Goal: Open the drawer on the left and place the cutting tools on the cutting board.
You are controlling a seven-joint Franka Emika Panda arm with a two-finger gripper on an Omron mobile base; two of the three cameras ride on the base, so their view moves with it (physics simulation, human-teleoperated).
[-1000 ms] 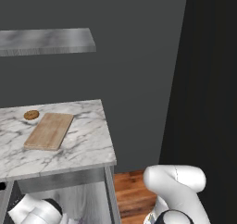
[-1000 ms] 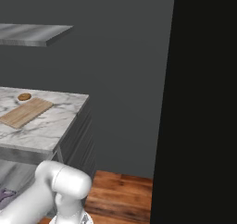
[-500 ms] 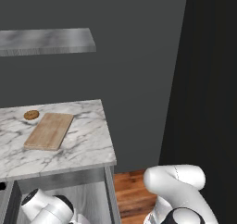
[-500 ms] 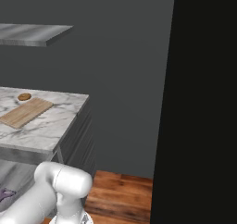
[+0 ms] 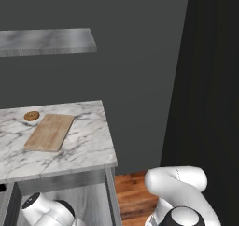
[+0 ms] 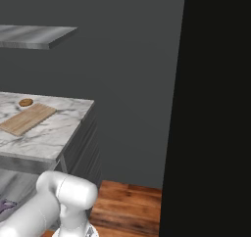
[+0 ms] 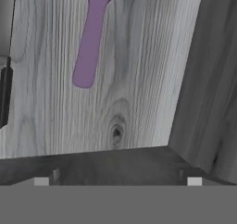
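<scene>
From the left base view, the board [image 5: 50, 132] lies flat on the marble counter [image 5: 88, 145], nothing on it, with a small round pastry [image 5: 31, 116] just beside its far left corner; below the counter edge the drawer [image 5: 65, 192] stands pulled out, and the white arm [image 5: 49, 211] reaches down into it. From the right base view, the same board [image 6: 27, 118] and pastry [image 6: 25, 102] sit on the counter, well above the arm, and at the lower left edge a bit of purple [image 6: 6, 206] shows inside the open drawer, most likely the purple tool. The hand view looks straight down onto the pale wood-grain drawer floor [image 7: 139, 70]: the purple tool [image 7: 92, 33] lies ahead of the gripper [image 7: 118, 180] and a little to the left in this view, its handle pointing back toward the fingers, so its long axis runs roughly along the line of approach and across the gap between the fingertips. A dark object [image 7: 4, 96] at the left edge may be the knife, though too little shows to be sure. The two fingertips stand wide apart with nothing between them, so the gripper is fully spread and empty. The coming move seems to be a forward advance and descent over the purple handle; both tools look to be in the drawer, none on the board.
</scene>
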